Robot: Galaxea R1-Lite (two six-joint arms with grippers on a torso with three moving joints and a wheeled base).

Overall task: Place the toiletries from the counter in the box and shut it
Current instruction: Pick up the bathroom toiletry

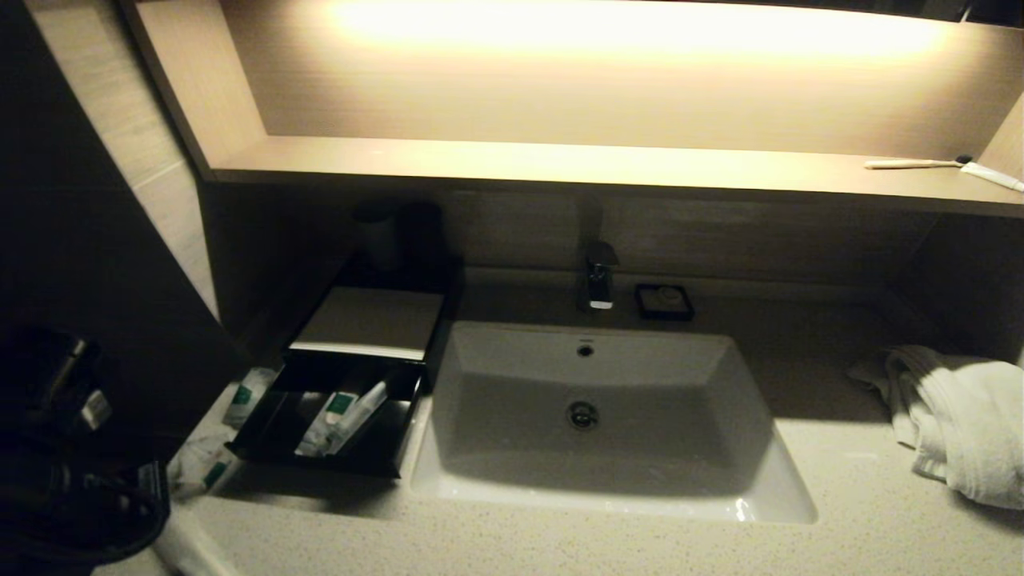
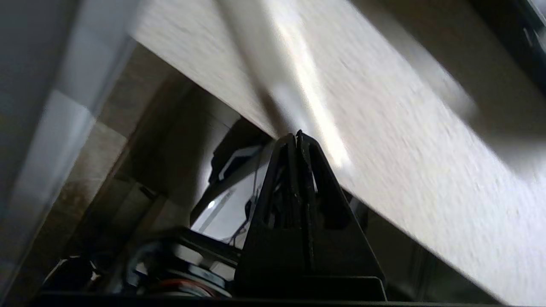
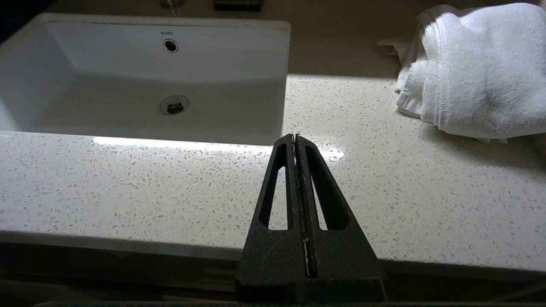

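The box [image 1: 364, 324] sits left of the sink [image 1: 608, 416], drawer out with two tubes [image 1: 340, 416] inside; sachets [image 1: 248, 396] lie on the worktop [image 1: 560, 544] beside it. Both the left claw [image 2: 297, 135] and right claw [image 3: 295, 136] are closed and empty, so the thin sachets could slide away or snag the drawer wall.

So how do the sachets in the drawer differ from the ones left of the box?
The drawer sachets lie inside the black box's open drawer, leaning side by side. The counter sachets lie spread on the counter left of the box, not yet packed. Both are white with green marks.
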